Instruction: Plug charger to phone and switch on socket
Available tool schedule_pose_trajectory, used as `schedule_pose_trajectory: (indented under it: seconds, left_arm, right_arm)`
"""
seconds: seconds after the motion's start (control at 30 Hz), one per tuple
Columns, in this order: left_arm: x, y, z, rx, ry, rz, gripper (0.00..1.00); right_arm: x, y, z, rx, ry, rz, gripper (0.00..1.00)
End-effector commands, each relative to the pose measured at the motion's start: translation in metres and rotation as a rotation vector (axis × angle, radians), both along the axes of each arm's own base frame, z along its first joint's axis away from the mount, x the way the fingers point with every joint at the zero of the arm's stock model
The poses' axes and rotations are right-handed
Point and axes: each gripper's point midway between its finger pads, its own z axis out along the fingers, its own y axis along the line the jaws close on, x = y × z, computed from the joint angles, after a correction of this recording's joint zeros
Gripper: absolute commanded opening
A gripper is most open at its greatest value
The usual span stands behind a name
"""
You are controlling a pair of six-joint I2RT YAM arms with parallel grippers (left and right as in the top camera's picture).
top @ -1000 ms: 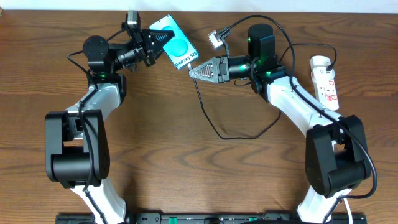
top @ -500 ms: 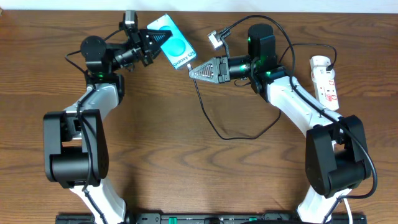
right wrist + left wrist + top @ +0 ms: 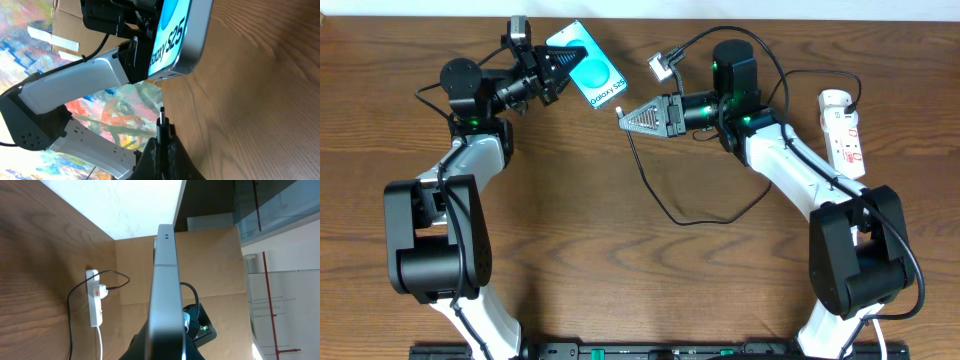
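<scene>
My left gripper (image 3: 552, 66) is shut on the phone (image 3: 590, 72), held off the table at the top centre, teal screen up with the "Galaxy S25" end toward the right arm. In the left wrist view the phone (image 3: 166, 295) shows edge-on between the fingers. My right gripper (image 3: 626, 117) is shut on the charger plug (image 3: 162, 122), whose tip points at the phone's bottom edge (image 3: 175, 45) with a small gap. The black charger cable (image 3: 665, 205) loops over the table. The socket (image 3: 844, 130), a white power strip, lies at the right and also shows in the left wrist view (image 3: 94, 300).
A small grey wrist camera is mounted above the right gripper. The white cord of the strip (image 3: 101, 342) runs toward the table's near side. The table's back edge and white wall (image 3: 770, 10) are just behind the phone.
The left gripper has carried the phone a little up and to the left. The right gripper has followed leftward with the plug.
</scene>
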Motion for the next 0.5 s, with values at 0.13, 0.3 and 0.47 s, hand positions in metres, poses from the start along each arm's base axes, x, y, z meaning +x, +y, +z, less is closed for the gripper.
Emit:
schedule_pose_trajectory:
  seconds: [0.13,0.3,0.47]
  left_arm:
    - [-0.0050,-0.0038,0.0030,0.027,-0.053,-0.035,0.08]
    - [-0.0059,-0.0043,0.0027,0.028,-0.052,-0.041,0.07]
    - [-0.0060,-0.0048,0.0027,0.028,-0.053,-0.042,0.08]
  right_arm:
    - [0.0001,0.0037,0.0012,-0.004,0.023,0.000,0.01]
    - [0.0031,0.0040,0.0000,-0.014,0.050,-0.020,0.01]
    - [0.0041,0.0042,-0.0004,-0.017,0.053,-0.027,0.01]
